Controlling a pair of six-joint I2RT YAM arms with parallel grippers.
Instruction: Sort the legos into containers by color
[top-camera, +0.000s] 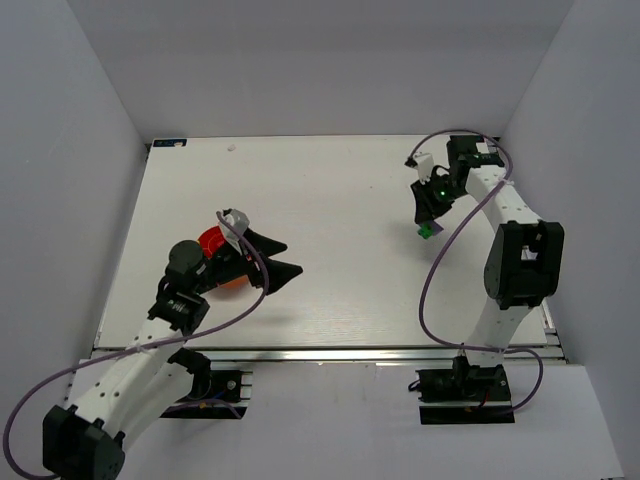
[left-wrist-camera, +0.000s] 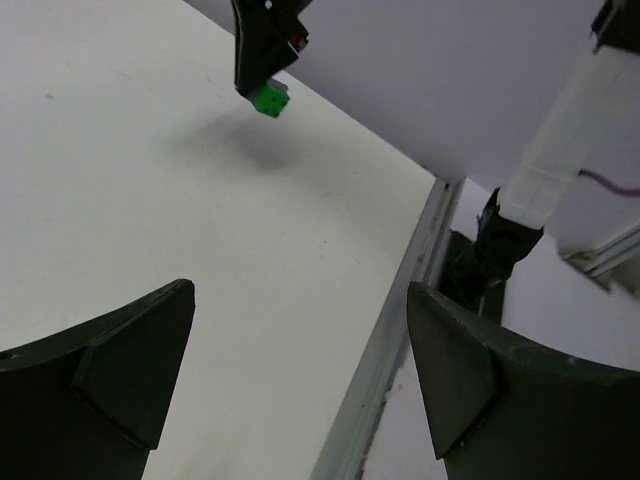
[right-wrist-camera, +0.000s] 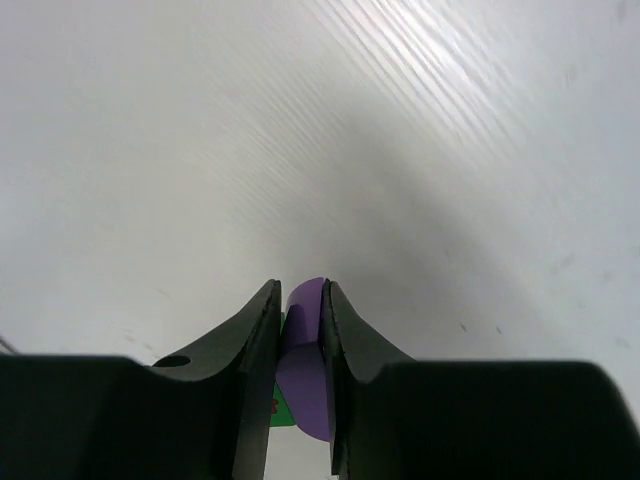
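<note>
Right wrist view: the right tool (right-wrist-camera: 300, 292) pinches a purple lego (right-wrist-camera: 303, 325) and a green lego (left-wrist-camera: 271, 101) above the bench (top-camera: 330, 200). Left tool (left-wrist-camera: 300, 298) gapes wide, holding nothing.

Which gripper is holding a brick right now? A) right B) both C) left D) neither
A: the right gripper is shut on a small brick, while the left gripper is wide open with nothing between its fingers.
</note>
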